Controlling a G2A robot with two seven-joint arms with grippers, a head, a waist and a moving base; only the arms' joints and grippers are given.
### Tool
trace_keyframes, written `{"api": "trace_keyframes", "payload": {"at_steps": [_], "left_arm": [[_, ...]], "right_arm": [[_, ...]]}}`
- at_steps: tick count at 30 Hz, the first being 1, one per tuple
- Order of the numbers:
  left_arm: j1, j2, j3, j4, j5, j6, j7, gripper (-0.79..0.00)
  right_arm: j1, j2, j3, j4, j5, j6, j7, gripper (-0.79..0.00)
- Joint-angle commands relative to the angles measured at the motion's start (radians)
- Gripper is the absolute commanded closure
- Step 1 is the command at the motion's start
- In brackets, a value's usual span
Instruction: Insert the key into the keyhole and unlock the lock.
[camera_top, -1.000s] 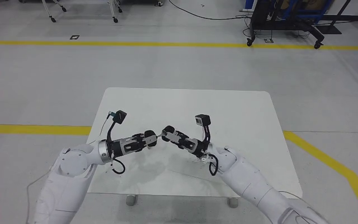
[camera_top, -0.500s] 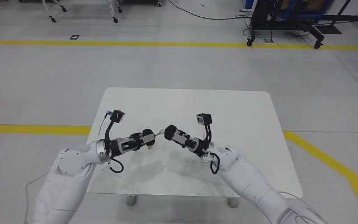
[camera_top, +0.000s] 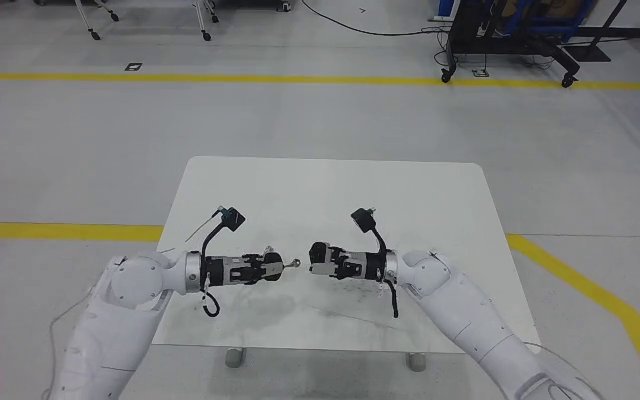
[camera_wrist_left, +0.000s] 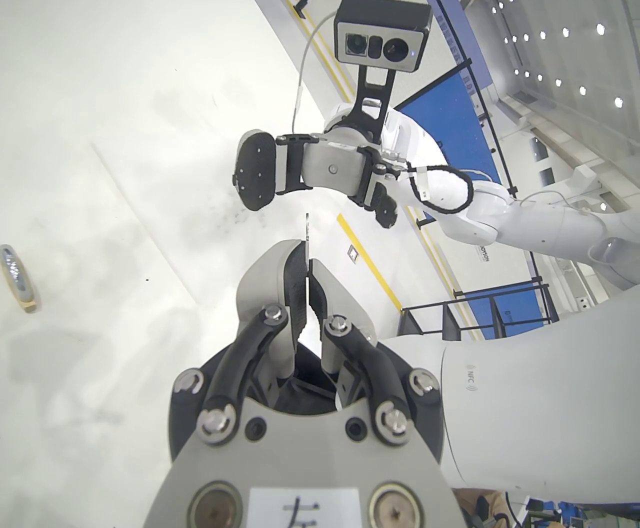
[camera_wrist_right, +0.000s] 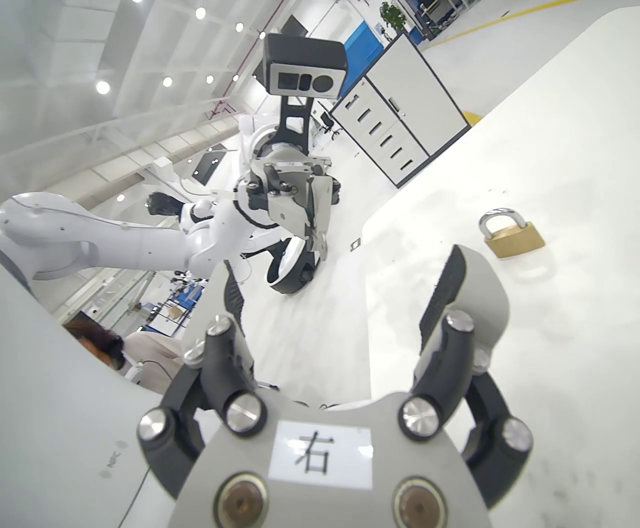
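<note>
Key held in the air, lock lying loose on the table.

Seen from above, the left gripper (camera_top: 272, 268) sat at about 9 o'clock from the middle of the table (camera_top: 430, 200). Its fingers were pressed together on the key (camera_wrist_left: 306, 232), whose round head stuck out toward 3 o'clock, likely so the right gripper could take it by the head. The lock (camera_wrist_right: 511, 232) lay flat on the table with its shackle closed, near both grippers but touching neither. Lying loose like that it probably could not take the key, so it seemed to need picking up first. On the key's 3 o'clock side, the right gripper (camera_top: 318, 258) hung just beside the head, pointing toward 9 o'clock with its fingers spread wide and empty. It seemed placed to take the key from the left gripper.
</note>
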Motion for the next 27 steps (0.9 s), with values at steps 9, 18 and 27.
{"api": "trace_keyframes", "payload": {"at_steps": [9,18,27], "left_arm": [[-0.009,0.005,0.047,-0.011,0.030,-0.017,-0.001,0.000],[-0.015,0.013,0.062,-0.009,-0.004,-0.031,-0.015,0.000],[-0.017,0.021,0.070,-0.013,0.014,-0.025,0.009,0.000]], "right_arm": [[0.017,-0.005,-0.042,0.039,0.066,-0.033,0.069,-0.354],[0.044,-0.016,-0.072,0.072,0.094,-0.043,0.073,-0.268],[0.053,-0.018,-0.100,0.074,0.129,-0.060,0.070,0.000]]}}
